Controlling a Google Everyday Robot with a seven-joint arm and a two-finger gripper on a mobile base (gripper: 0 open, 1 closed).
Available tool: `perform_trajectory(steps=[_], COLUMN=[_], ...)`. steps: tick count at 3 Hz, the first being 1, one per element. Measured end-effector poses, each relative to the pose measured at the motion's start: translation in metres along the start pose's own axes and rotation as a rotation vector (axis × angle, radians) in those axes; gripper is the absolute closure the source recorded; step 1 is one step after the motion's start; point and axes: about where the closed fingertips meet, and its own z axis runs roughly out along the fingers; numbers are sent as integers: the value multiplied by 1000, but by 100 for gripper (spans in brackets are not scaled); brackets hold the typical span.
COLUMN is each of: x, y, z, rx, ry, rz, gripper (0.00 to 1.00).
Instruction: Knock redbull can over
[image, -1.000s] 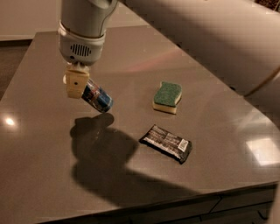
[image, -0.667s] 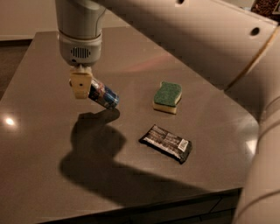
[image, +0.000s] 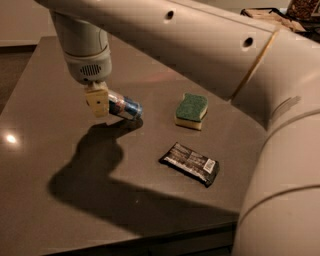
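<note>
The redbull can (image: 126, 107) is blue and silver and is held on its side above the grey table (image: 45, 165), its long axis running left to right. Its left end is hidden behind my gripper (image: 99, 106). The gripper hangs from the white wrist at the upper left and holds that end of the can. Its dark shadow falls on the table below and to the left.
A green-and-yellow sponge (image: 191, 111) lies right of the can. A black candy bar wrapper (image: 190, 163) lies nearer the front. My large white arm (image: 280, 125) fills the top and right of the view. The table's front edge runs along the bottom.
The can has gone from steeply tilted to being held almost flat. The gripper has stayed at its left end, and the arm now covers more of the right of the view.
</note>
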Motion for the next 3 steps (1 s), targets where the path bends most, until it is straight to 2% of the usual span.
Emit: perform_trajectory(steps=[1,3], x=[2,5], y=[0,8], z=[13,30], rx=[15,17], ry=[80,146], rz=[-52,-119], gripper=[77,30])
